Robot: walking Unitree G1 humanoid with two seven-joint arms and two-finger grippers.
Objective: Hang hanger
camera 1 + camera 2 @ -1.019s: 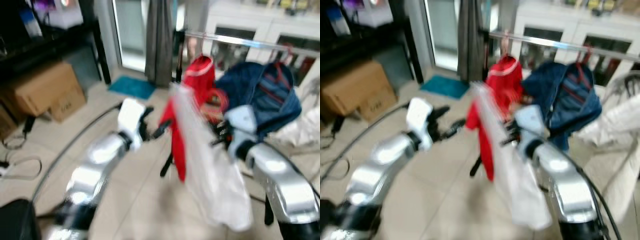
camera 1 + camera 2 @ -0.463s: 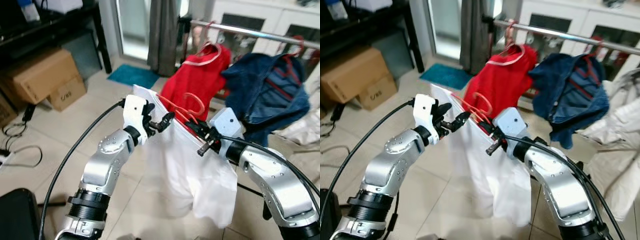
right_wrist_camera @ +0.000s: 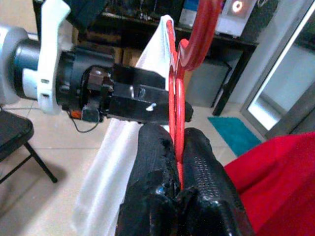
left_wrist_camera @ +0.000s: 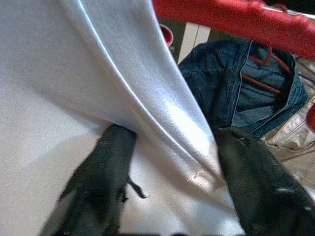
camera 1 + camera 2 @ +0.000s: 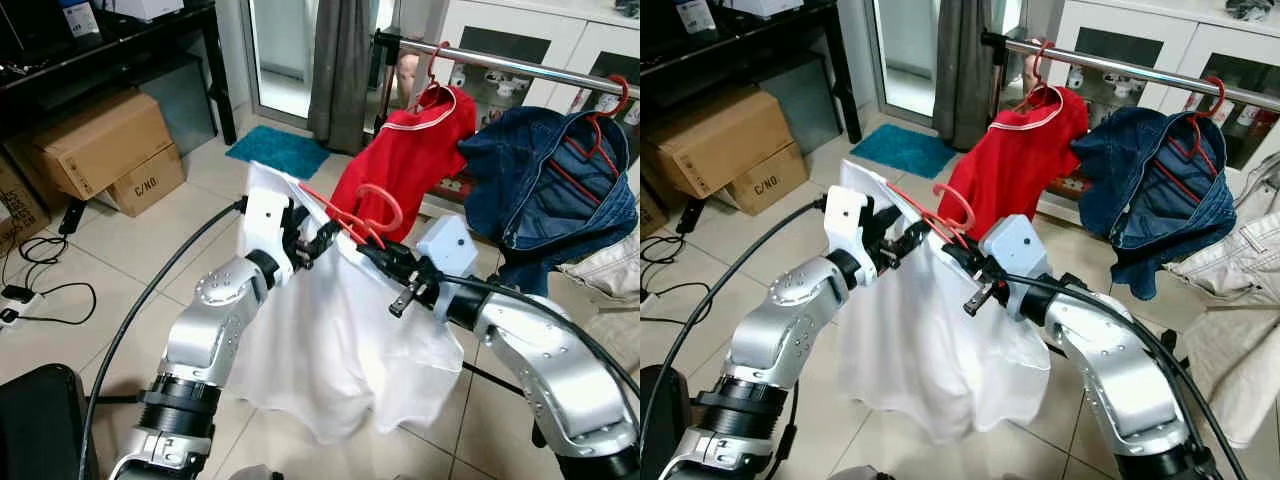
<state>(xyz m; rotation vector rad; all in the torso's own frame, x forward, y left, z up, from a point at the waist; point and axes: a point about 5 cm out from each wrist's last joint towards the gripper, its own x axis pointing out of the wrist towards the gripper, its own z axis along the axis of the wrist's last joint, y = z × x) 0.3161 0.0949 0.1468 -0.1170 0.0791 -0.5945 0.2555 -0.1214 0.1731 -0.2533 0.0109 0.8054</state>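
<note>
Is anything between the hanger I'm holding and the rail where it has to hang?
Nothing solid. The red hanger with the white shirt sits in open air short of the rail. The red top and blue jacket already hang there, with bare rail between their hooks.

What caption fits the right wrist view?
Right gripper shut on the red hanger carrying a white shirt.

We note a glossy red plastic hanger (image 5: 362, 215), soft matt white cloth shirt (image 5: 330, 350), polished metal rail (image 5: 1140, 72), rough denim jacket (image 5: 1155, 200).
</note>
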